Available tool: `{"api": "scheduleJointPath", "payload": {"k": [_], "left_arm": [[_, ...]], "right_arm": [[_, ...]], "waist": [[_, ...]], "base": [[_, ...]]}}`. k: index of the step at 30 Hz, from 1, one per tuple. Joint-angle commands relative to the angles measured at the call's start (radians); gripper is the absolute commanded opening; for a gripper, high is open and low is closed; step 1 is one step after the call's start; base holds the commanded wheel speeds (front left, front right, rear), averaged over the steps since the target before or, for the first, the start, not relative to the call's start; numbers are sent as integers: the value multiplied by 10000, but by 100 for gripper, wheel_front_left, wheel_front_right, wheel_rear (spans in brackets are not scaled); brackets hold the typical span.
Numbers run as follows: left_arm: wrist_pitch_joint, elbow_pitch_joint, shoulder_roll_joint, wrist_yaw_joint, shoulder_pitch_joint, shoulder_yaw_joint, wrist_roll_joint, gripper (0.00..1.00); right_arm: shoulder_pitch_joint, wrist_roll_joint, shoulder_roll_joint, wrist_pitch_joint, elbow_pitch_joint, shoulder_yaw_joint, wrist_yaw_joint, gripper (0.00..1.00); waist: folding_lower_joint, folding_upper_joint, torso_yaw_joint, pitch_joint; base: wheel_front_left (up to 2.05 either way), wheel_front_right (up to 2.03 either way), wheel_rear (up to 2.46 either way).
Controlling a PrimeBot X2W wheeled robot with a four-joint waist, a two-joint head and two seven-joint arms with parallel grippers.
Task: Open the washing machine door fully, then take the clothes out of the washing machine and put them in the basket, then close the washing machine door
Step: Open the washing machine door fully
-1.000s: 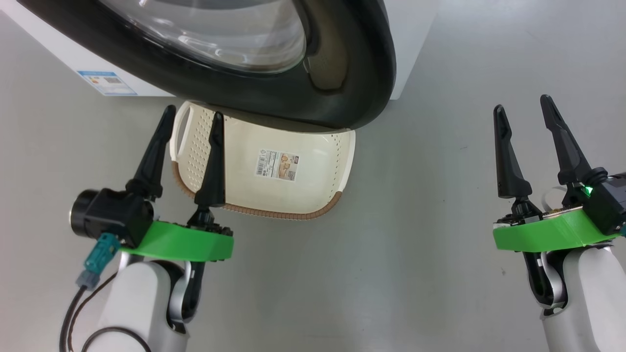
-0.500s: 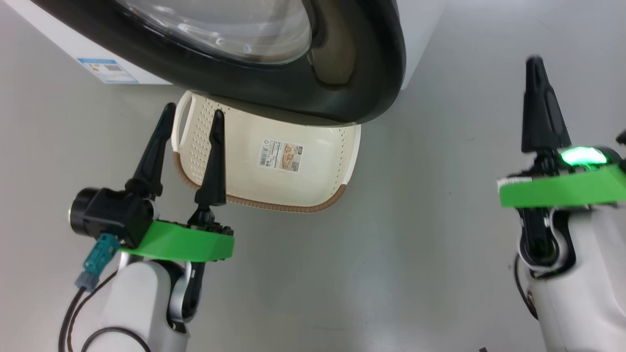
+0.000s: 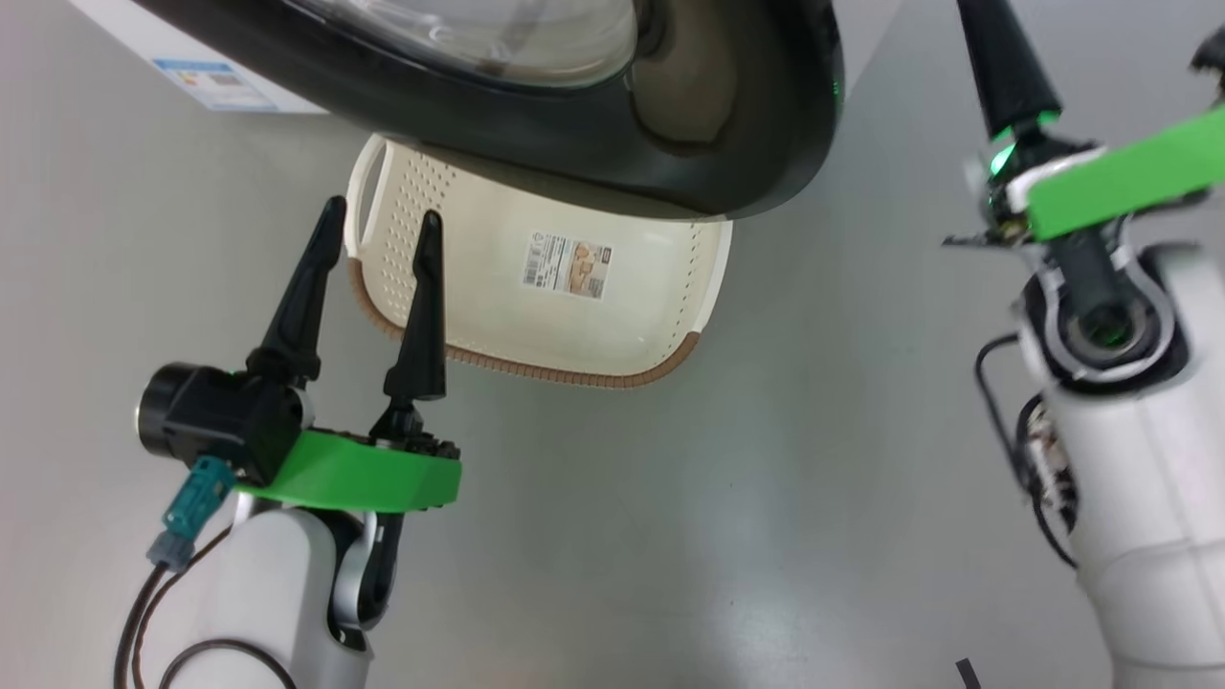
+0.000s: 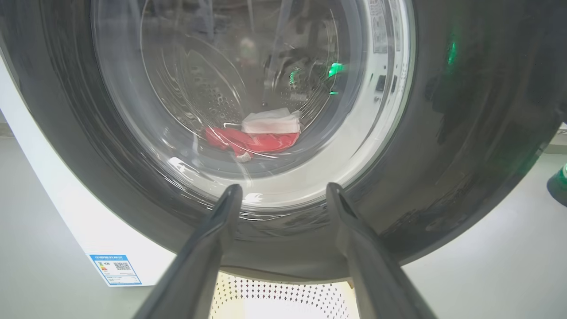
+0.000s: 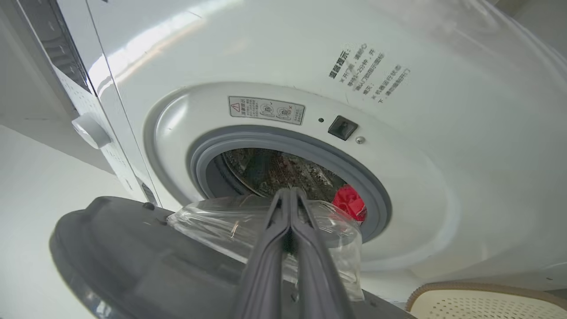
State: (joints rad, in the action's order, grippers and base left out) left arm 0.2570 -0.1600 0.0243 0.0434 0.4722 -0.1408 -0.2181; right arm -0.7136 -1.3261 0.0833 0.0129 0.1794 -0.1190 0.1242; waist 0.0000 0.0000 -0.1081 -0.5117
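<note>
The washing machine door (image 3: 574, 163) stands part-way open, its black rim hanging over the far side of the basket (image 3: 651, 306), which sits on the floor (image 3: 813, 459) under the door. The part of the basket in sight holds only a sticker (image 3: 567, 266). The clothes (image 4: 257, 141) lie behind the door in the bottom of the drum (image 5: 274, 170): a red heap with a white piece on top, low and wider than tall.

The next move, I judge, turns on which face of the door each claw is at. The left claw (image 3: 382, 211) is released and empty, before the door's outer face near its lower rim. Its wrist view meets the clothes through the glass, so the door bars its way. The right claw (image 5: 289, 195) is clenched on nothing, held high beside the door's free edge on the inner side — its fingers point over the glass bowl (image 5: 248, 221) toward the grey gasket (image 5: 283, 139), where a patch of red shows. The right arm is thus the nearer one for pushing the door wider, and afterwards for reaching in.

Open floor lies out from the door's free edge, so the swing looks unhindered there. The tight place is under the door — rim, basket and left claw sit close together, and the sweeping rim may pass just above the basket's wall.
</note>
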Motion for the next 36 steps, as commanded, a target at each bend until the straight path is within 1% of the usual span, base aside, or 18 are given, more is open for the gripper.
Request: {"api": "scheduleJointPath", "payload": {"k": [1, 5, 8, 11, 16, 19, 23, 28, 36], "left_arm": [[48, 326, 260, -39, 102, 238, 23, 100], [48, 357, 260, -60, 151, 269, 0, 100], [48, 344, 260, -60, 175, 288, -8, 100], [48, 330, 260, -76, 207, 263, -13, 100], [48, 324, 260, -106, 280, 188, -49, 100], [48, 302, 260, -107, 340, 154, -68, 100], [48, 236, 260, -121, 382, 118, -109, 100], [48, 141, 260, -151, 342, 37, -178, 100], [48, 47, 260, -226, 169, -59, -321, 100]], "right_arm": [[-283, -568, -69, 511, -234, -122, 65, 0], [-854, -2226, 117, 2399, 47, -123, 65, 0], [-1241, -3320, 210, 3645, 482, -148, 65, 0], [-1693, -4043, 328, 4534, 904, -276, 65, 0], [-2343, -4955, 458, 5604, 1277, -637, 65, 0], [-2577, -5236, 608, 5981, 1309, -892, 65, 0], [-2677, -5363, 853, 6191, 1224, -1252, 65, 0], [-2531, -5423, 1111, 6199, 1001, -1634, 65, 0], [-1921, -5643, 1502, 6161, 519, -2203, 65, 0]], "waist": [[0, 0, -127, -196], [0, 0, -161, -361], [0, 0, -155, -430], [0, 0, -143, -501], [0, 0, -179, -614], [0, 0, -239, -674], [0, 0, -320, -688], [0, 0, -431, -536], [0, 0, -716, 40]], "base": [[0, 0, 0], [0, 0, 0], [0, 0, 0], [0, 0, 0], [0, 0, 0], [0, 0, 0], [0, 0, 0], [0, 0, 0], [0, 0, 0]]}}
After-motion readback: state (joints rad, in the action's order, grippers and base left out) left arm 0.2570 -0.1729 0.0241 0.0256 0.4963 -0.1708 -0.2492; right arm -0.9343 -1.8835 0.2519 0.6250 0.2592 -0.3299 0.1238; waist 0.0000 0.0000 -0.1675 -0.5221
